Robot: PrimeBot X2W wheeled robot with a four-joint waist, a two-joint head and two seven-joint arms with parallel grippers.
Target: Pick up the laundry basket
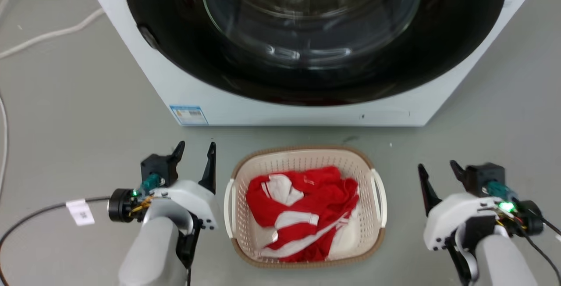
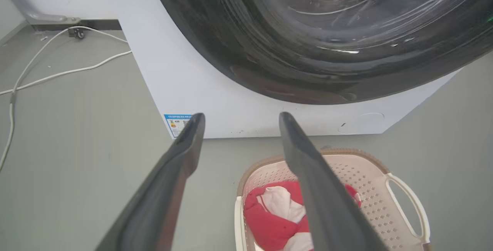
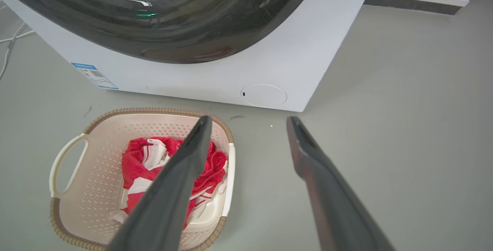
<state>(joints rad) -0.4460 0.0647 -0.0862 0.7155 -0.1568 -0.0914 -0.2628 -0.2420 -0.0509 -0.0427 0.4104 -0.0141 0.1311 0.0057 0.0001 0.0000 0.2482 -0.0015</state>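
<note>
Laundry basket (image 1: 307, 159): you find it on the floor (image 1: 87, 115), just near of the washing machine (image 1: 197, 88), with a red-and-white garment (image 1: 307, 198) inside.
Left gripper (image 1: 196, 152): fingers wide, holding nothing, just left of the basket.
Right gripper (image 1: 438, 172): fingers wide, holding nothing, apart to its right.

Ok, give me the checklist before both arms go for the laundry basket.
1. The left end effector is open: ok.
2. The right end effector is open: ok.
3. The laundry basket has its side handles uncovered: ok.
4. End effectors at the handles: not ok, both stand apart, either side of it.
5. The red and white cloth lies inside the rim: ok.
6. Basket clear of the washing machine: ok, floor shows between.
</note>
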